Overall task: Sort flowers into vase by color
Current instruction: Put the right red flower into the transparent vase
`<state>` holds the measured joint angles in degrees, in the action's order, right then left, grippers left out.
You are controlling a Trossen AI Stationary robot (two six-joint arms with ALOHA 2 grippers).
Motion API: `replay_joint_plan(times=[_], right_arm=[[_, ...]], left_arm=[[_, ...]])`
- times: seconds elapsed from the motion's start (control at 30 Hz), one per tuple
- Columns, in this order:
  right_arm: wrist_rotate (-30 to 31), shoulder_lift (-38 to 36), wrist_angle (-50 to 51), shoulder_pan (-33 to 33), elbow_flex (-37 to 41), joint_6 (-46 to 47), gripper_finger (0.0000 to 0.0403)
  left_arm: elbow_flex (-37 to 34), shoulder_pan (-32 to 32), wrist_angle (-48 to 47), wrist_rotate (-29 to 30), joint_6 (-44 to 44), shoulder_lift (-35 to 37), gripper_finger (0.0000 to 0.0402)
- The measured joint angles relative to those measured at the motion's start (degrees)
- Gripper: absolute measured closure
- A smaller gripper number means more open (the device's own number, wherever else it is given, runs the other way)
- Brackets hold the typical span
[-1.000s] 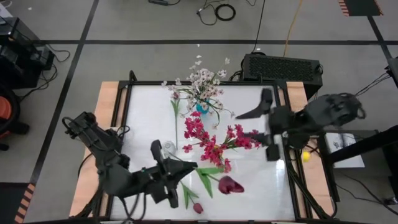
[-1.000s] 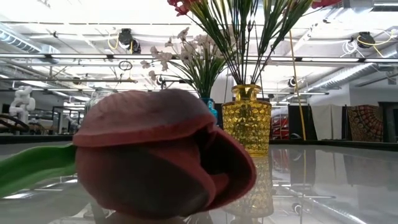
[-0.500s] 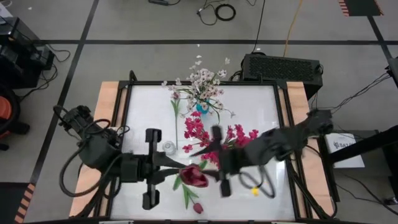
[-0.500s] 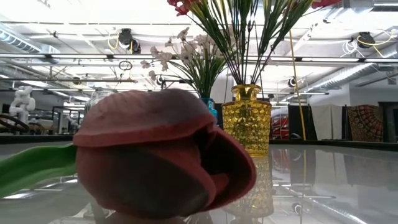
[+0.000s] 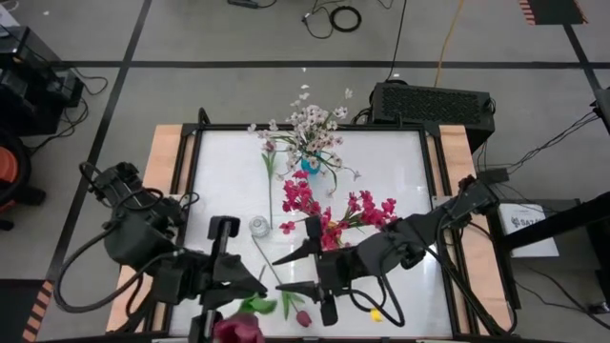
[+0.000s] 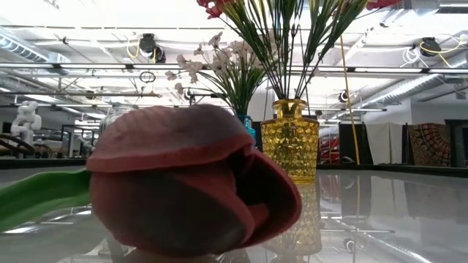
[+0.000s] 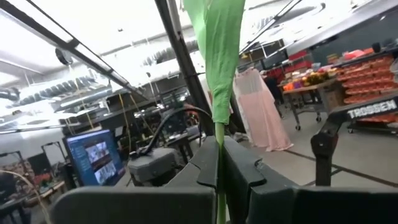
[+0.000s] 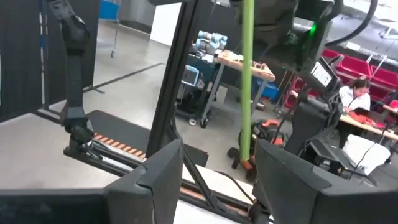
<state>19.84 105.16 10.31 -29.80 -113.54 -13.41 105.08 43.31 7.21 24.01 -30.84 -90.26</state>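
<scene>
My left gripper [image 5: 250, 284], at the table's near left, is shut on a dark maroon tulip: bloom [image 5: 238, 329] past the near edge, leaf [image 5: 257, 305] beside it. Its thin stem [image 5: 267, 262] runs toward the clear glass jar [image 5: 258, 226]. My right gripper [image 5: 289, 272] is open, its fingers either side of that stem [image 8: 247, 81] with no touch showing. A second maroon tulip [image 5: 303, 317] [image 6: 183, 190] lies on its side near the front edge. Magenta blooms fill the yellow vase [image 6: 291, 139], white blossoms the blue vase [image 5: 310, 164]. My left gripper pinches the tulip's green stem [image 7: 219, 155] between its two fingers, below the leaf [image 7: 217, 50]. The fingers lie across the stem and come from the table's left, slanting a little upward. The tulip is lifted clear of the table.
A pale pink flower [image 5: 270, 157] lies on the table at the far left, beside the blue vase. The two vases and the jar stand around the table's middle. A black box [image 5: 431, 103] sits behind the far edge. The white top's far right corner is bare.
My left gripper has risen with the tulip and rolled; the bloom has swung from the table's near middle to past the near edge at the left. My right gripper has come down from the right side toward the near middle, its open fingers now around the stem.
</scene>
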Motion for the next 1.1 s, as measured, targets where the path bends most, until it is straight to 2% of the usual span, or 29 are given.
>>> replay_joint_plan(times=[0.33,0.5,0.9,1.0,1.1], right_arm=[[0.0,0.0,-2.5,-0.2,0.0,1.4,0.0221],[0.1,0.0,-2.4,0.0,0.0,0.7,0.0252],[0.0,0.0,-2.8,0.6,0.0,-0.1,0.0334],[0.0,0.0,-2.7,0.6,0.0,0.1,0.0333],[1.4,0.0,-2.0,0.3,0.0,-0.5,0.0315]], left_arm=[[-0.5,-1.1,1.8,-0.6,-1.6,-0.8,0.0393],[-0.5,-2.4,3.3,-5.3,-1.5,-0.6,0.0393],[-0.5,-3.9,4.2,-7.9,-0.9,-1.2,0.0393],[-0.5,-3.9,4.0,-7.8,-0.9,-1.2,0.0393],[-0.5,-3.7,3.6,-7.8,0.3,-1.2,0.0393]])
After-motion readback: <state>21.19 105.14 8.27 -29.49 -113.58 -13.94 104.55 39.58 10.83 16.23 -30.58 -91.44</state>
